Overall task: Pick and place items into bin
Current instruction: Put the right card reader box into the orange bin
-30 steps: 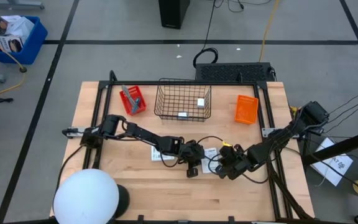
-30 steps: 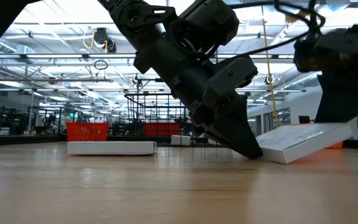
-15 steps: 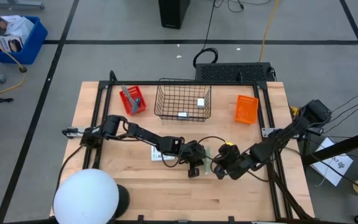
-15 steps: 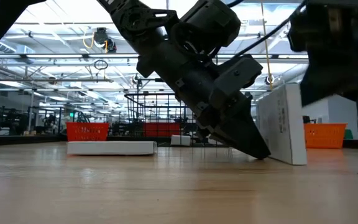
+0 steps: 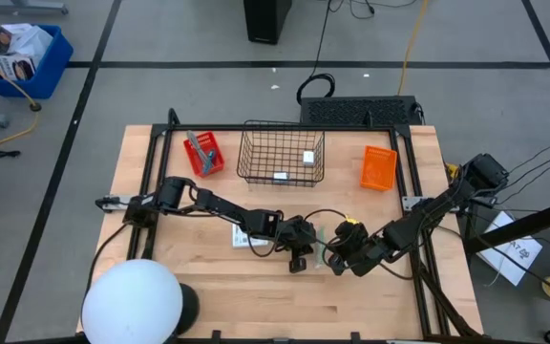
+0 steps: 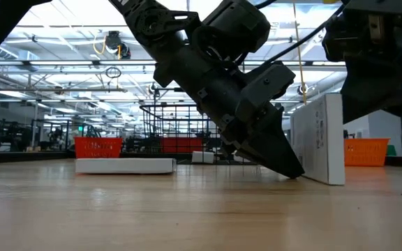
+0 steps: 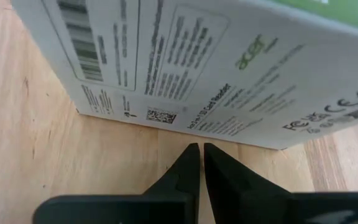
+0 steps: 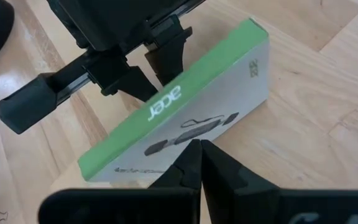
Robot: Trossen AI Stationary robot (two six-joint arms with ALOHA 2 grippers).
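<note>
We see a flat white packet lying on the table left of centre. The left gripper sits just right of it, tips down on the wood, fingers pinched together with nothing between them. Next right, a white box with a green edge stands upright on its edge, between both grippers. The right gripper is at its right side, fingers closed; contact is probably there, hard to confirm. The wire bin is at the far side, holding small white items.

White box with green edge, black print; orange bin.
</note>
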